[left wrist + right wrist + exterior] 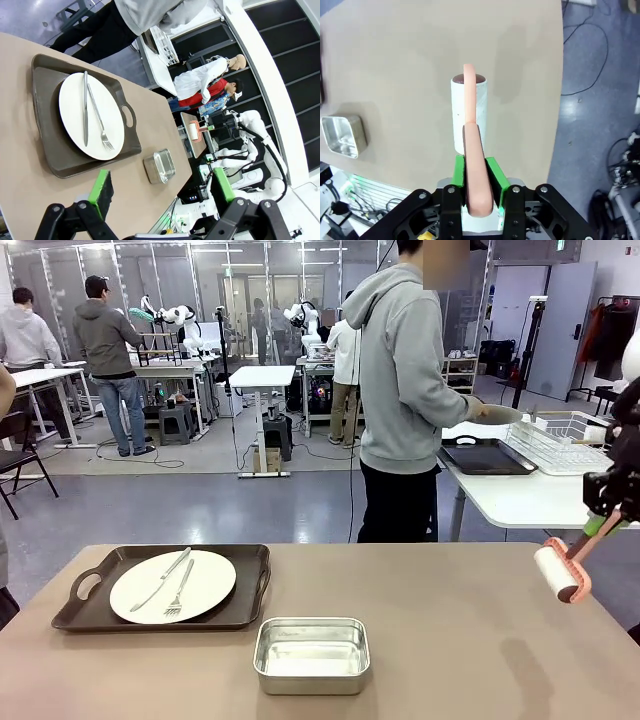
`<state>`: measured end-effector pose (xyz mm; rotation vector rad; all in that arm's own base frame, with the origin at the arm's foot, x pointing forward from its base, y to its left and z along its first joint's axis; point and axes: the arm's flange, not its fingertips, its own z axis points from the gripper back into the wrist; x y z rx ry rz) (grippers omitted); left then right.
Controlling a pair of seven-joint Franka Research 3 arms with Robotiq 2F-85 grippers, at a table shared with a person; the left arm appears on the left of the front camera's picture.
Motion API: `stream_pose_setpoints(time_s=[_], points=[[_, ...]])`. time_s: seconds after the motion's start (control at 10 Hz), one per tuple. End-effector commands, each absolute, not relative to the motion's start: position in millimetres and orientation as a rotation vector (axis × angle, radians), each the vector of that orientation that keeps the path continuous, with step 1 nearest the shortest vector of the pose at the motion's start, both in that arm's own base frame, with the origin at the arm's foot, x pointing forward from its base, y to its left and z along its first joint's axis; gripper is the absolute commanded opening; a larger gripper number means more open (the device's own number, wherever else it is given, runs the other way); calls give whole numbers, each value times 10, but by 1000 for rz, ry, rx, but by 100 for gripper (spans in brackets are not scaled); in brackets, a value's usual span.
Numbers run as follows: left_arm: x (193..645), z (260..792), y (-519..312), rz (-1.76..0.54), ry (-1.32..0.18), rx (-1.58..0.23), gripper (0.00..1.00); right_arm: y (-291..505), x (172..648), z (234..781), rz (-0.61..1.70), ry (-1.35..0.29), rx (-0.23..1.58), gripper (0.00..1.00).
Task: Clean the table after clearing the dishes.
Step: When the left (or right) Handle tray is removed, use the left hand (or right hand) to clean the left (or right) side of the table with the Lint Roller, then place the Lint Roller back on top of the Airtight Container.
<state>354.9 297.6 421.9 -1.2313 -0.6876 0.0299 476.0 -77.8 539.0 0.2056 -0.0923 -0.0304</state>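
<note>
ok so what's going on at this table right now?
Clearing is half done. The right pincer is shut on the pink handle of a lint roller, held above the right side of the table. The left pincer hangs open over the table, facing a tray that carries a plate with knife and fork. A metal pan sits nearer the robot. The person stands turned toward the white table, where another dark tray lies.

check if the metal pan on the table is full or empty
Empty. The metal pan shows only its bare, shiny bottom in the front view, with nothing lying inside it.
</note>
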Motion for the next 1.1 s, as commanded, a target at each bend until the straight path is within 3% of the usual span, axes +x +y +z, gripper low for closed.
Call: stream_pose_setpoints(time_s=[0.0, 1.0], points=[[3515, 4231, 2988, 27, -686, -1236, 100, -545, 4784, 5535, -2, -94, 145, 23], [3515, 4231, 2988, 27, -686, -1236, 100, -520, 4781, 5576, 29, -108, 169, 23]])
